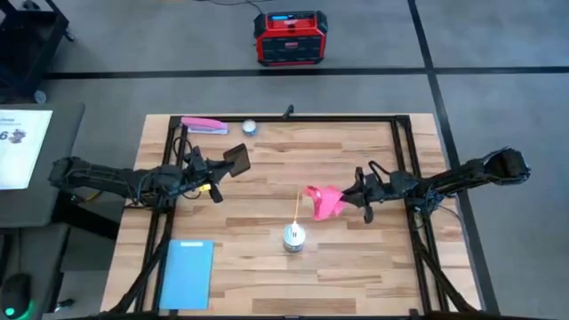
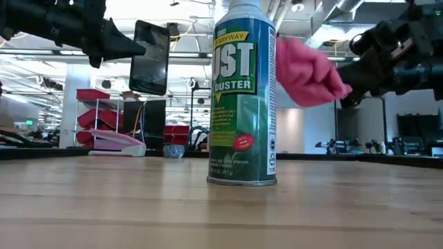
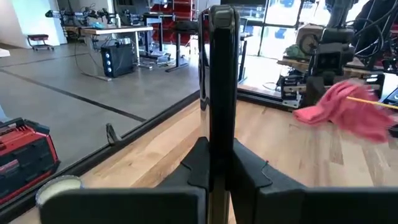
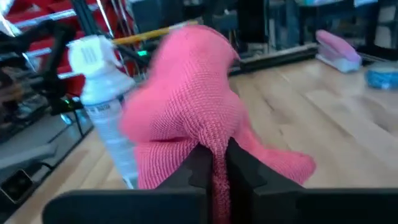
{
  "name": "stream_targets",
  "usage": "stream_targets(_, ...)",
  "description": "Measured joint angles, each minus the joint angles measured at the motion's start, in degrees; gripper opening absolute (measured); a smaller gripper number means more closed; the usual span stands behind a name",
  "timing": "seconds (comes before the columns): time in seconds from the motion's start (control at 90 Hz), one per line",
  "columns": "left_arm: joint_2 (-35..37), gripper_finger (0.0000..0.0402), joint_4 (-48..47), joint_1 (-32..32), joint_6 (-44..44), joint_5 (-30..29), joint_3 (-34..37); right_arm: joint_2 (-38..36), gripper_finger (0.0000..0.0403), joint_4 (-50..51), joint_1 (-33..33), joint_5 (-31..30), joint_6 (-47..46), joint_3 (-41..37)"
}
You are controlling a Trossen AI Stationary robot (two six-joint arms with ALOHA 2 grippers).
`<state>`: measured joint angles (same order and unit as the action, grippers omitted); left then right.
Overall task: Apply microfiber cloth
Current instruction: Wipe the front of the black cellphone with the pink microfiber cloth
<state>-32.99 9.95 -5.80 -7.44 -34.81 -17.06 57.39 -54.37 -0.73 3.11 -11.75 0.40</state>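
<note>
My left gripper is shut on a black phone, held in the air over the table's left middle; the phone shows upright in the low view. My right gripper is shut on the pink-red microfiber cloth, held in the air over the table's right middle, well to the right of the phone. The cloth bunches out from the fingers, clear of the table. My left gripper pinches the phone between its two fingers at the phone's left side edge, about midway up, coming level from the table's left. The phone stands on edge, lifted clear of the table. My right gripper pinches a gathered fold of the cloth between its two fingers, coming level from the table's right. The cloth bulges out slack beyond the fingers, lifted clear.
A duster spray can with a thin straw stands at the table's near middle. A light-blue rectangle lies at the near left. A pink stapler and a small round container sit at the far edge.
</note>
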Motion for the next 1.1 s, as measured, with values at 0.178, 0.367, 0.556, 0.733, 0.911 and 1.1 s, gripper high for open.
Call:
stream_targets(0.178,0.0,0.0008,-0.17,0.0,-0.14,0.0,0.0,-7.85,0.0008,4.43,-2.15,-1.38,3.03,-0.02)
stream_targets(0.367,0.0,0.0008,-0.21,0.0,-0.27,0.0,0.0,-14.02,0.0034,15.32,-5.3,-6.71,0.4,-0.02)
stream_targets(0.556,0.0,0.0008,-0.18,0.0,-0.84,0.0,0.0,-14.81,0.0092,17.49,-5.09,-6.29,-0.69,-0.02)
stream_targets(0.733,0.0,0.0009,-0.17,0.0,-1.18,0.0,0.0,-14.66,0.0163,19.65,-4.3,-5.91,-2.34,0.99)
stream_targets(0.911,0.0,0.0008,-0.17,0.0,-0.93,0.0,0.0,-14.79,0.0233,19.33,-2.59,-3.8,-1.35,2.79)
stream_targets(1.1,0.0,0.0008,-0.21,0.0,-0.95,0.0,0.0,-18.25,0.0253,19.4,-0.19,-2.89,3.77,3.8)
